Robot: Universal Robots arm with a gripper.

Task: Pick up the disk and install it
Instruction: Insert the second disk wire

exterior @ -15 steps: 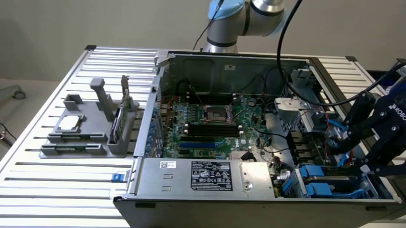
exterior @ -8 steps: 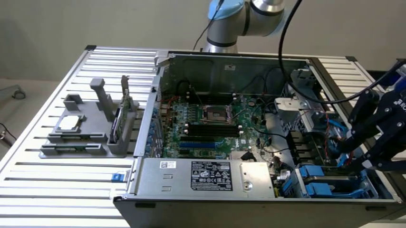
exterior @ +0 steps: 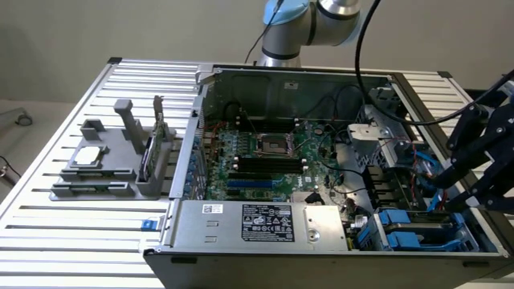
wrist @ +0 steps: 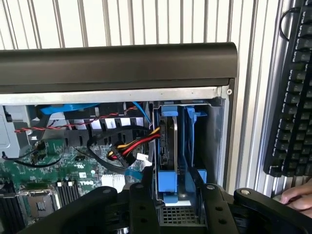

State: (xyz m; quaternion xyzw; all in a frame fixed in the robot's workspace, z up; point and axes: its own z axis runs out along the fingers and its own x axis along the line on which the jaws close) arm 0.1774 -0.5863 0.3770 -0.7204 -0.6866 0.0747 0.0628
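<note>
Exterior view: slatted metal table (exterior: 72, 229) carries open computer case (exterior: 241, 226); grey parts stand (exterior: 105, 174) near table's edge on exterior view's left. Black claw (exterior: 470, 180) at case's corner on exterior view's right, over blue drive bay (exterior: 422, 232). Wrist view: disk (wrist: 170, 146) upright in bay, blue frame between claw fingers (wrist: 141, 204); clamped or released, cannot tell. Keyboard (wrist: 292, 92) beside case, person's fingers (wrist: 297, 195) near it. Judgement: install step, disk seating. Needs straight push along bay rails.

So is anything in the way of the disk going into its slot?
Nothing visible. The disk already stands on edge in the blue bay, right by the end effector. The red and yellow cables lie beside it, not across.
</note>
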